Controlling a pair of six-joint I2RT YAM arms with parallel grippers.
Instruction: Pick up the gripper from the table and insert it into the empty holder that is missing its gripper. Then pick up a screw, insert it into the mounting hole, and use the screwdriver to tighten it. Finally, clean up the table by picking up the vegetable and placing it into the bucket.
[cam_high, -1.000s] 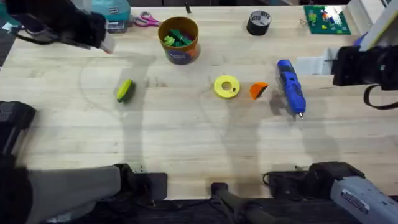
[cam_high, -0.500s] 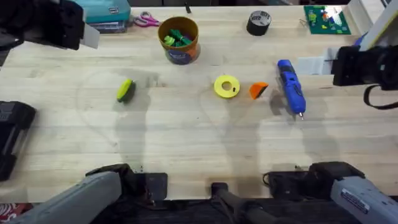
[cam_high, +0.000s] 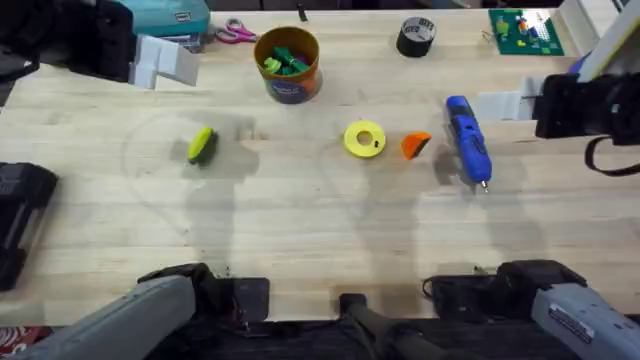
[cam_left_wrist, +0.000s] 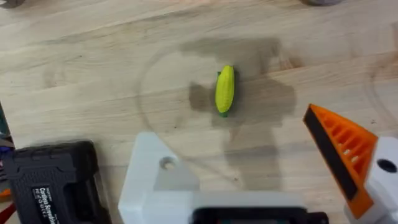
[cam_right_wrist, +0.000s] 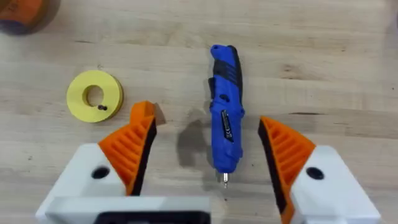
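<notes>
Evidently laid out for pickup: orange gripper piece (cam_high: 415, 146) loose on counter (cam_high: 300, 230) between yellow spool (cam_high: 364, 139) and screwdriver (cam_high: 468, 140). Left gripper (cam_left_wrist: 233, 140) wide apart, empty, facing vegetable (cam_left_wrist: 224, 90) (bare white holder (cam_left_wrist: 155, 180) one side, orange pad opposite). Right gripper (cam_right_wrist: 205, 119) spread wide over screwdriver, nothing held. Bucket (cam_high: 287, 90) near far edge. Screw hard to make out, maybe dark speck on spool. Orange piece partly hidden in right wrist view.
</notes>
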